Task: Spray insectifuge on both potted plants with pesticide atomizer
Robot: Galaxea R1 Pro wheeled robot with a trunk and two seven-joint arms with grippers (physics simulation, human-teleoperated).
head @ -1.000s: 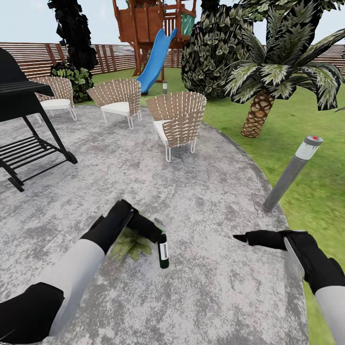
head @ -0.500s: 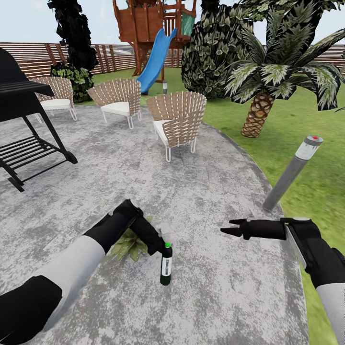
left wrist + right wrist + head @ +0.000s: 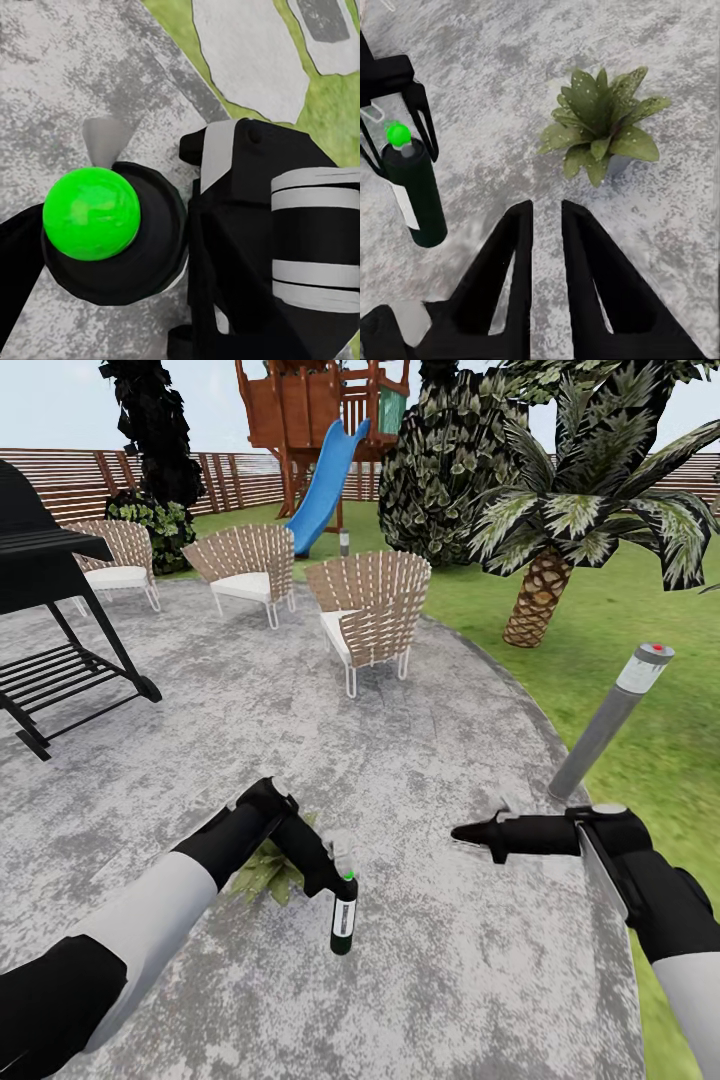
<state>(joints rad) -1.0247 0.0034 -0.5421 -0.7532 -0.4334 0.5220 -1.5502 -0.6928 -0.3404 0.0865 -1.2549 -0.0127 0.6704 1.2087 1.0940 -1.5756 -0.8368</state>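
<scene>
Left gripper (image 3: 335,878) jaws grip the neck of one atomizer (image 3: 343,920), bottle hanging upright over the paving (image 3: 420,760). Right gripper (image 3: 462,832), at three o'clock of the bottle, holds nothing; its jaws stand slightly parted. One plant (image 3: 262,870) lies under the left arm at ten o'clock of the bottle; the right wrist view shows it whole (image 3: 600,124). Three chairs, one bollard (image 3: 610,722), one grill (image 3: 50,610).

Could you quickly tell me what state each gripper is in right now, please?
Left gripper: shut on the pesticide atomizer, gripping it near the top.
Right gripper: open, holding nothing, fingers slightly apart above the paving.
</scene>
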